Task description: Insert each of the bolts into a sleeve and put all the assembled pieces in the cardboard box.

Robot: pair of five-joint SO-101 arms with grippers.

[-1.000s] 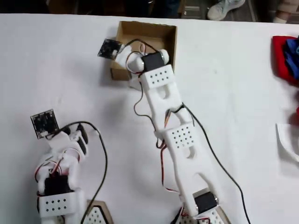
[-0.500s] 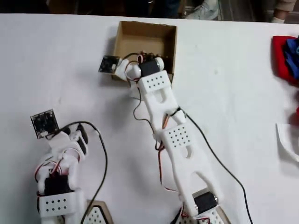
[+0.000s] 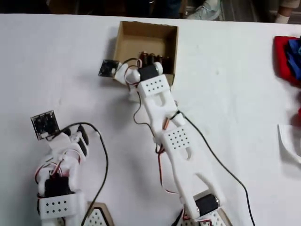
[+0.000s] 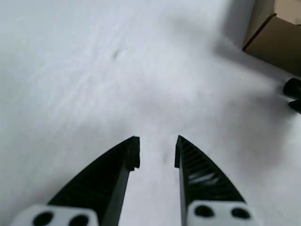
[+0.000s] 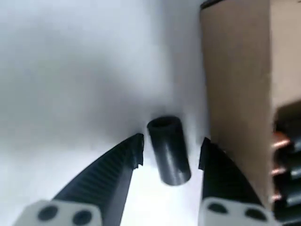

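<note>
Right gripper [image 5: 170,148] is hovering, jaws spread either side of the black sleeve [image 5: 168,150] lying on the table [image 5: 70,70] just outside the cardboard box [image 5: 235,70], its long axis running along the fingers [image 5: 113,174], while the left gripper [image 4: 157,153], also spread, is sitting well apart.

A white bench [image 3: 225,89] carries an open cardboard box [image 3: 141,40] near its far edge. Inside the box, by the near right corner, lie several dark pieces [image 3: 155,58] with coppery ends. The right arm [image 3: 176,139] stretches from its base at the near edge up to the box, its wrist over the box's near wall. Its camera board [image 3: 107,68] juts out just beside the box's near left corner. The left arm [image 3: 59,188] sits folded at the near left, well apart from the box, with a black cable [image 3: 104,160] looping off it. At the right edge lie a red cloth [image 3: 284,52] and a white object [image 3: 289,146].
</note>
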